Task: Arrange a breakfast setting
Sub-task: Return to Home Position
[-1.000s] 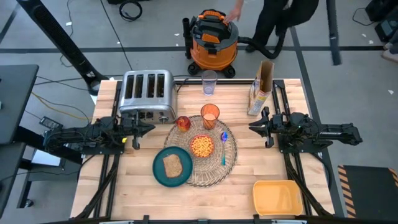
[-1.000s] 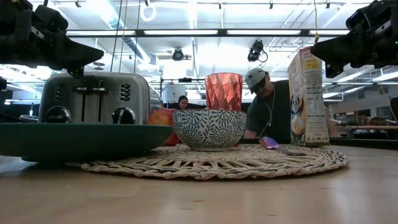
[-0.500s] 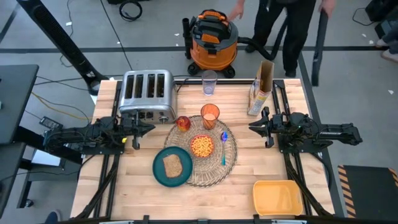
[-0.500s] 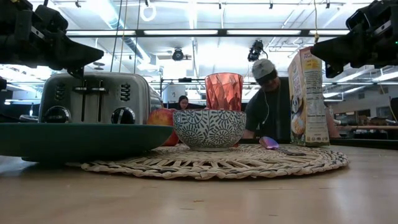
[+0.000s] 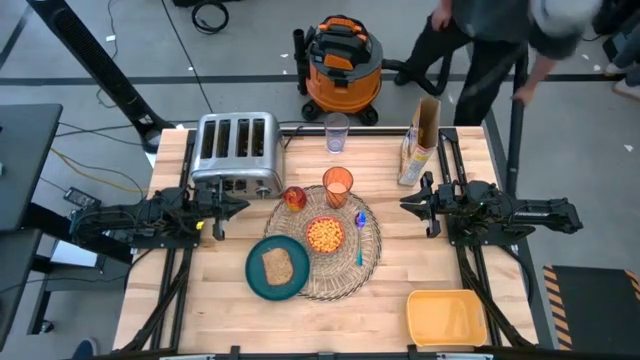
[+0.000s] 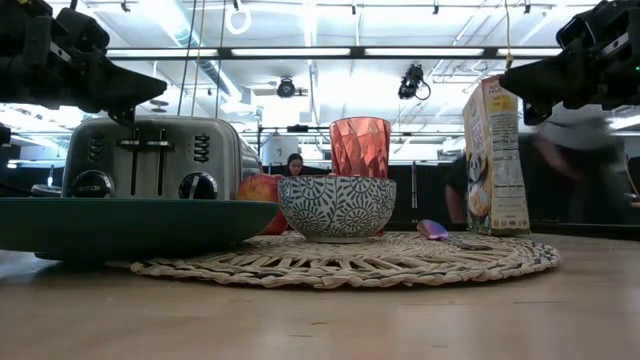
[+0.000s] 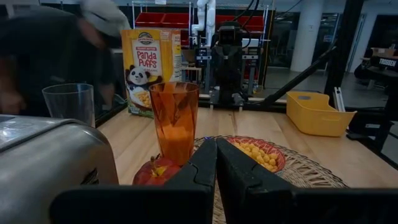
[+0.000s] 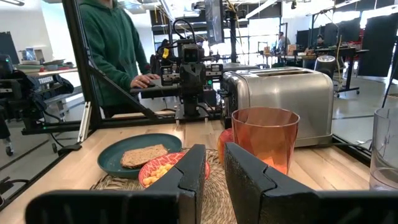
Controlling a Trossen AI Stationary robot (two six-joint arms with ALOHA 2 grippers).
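Two arms are held up at the side edges of the table (image 5: 400,270), both holding nothing. My left gripper (image 5: 222,205) is clenched tight just beside the toaster (image 5: 236,150). My right gripper (image 5: 415,205) shows a narrow gap between its fingers, apart from the setting. Between them lies the straw placemat (image 5: 372,250). The teal plate (image 5: 255,272) overlaps its near-left edge. The pink bowl (image 5: 306,235) sits at the mat's centre, with the orange cup (image 5: 338,184) just beyond it. The toast slice (image 5: 278,266) lies on the plate, the red apple (image 5: 295,197) sits left of the cup, and the blue spoon (image 5: 360,235) lies right of the bowl.

Orange cup (image 7: 175,121) upright; apple (image 7: 157,171) just beside; bowl (image 7: 278,163) near
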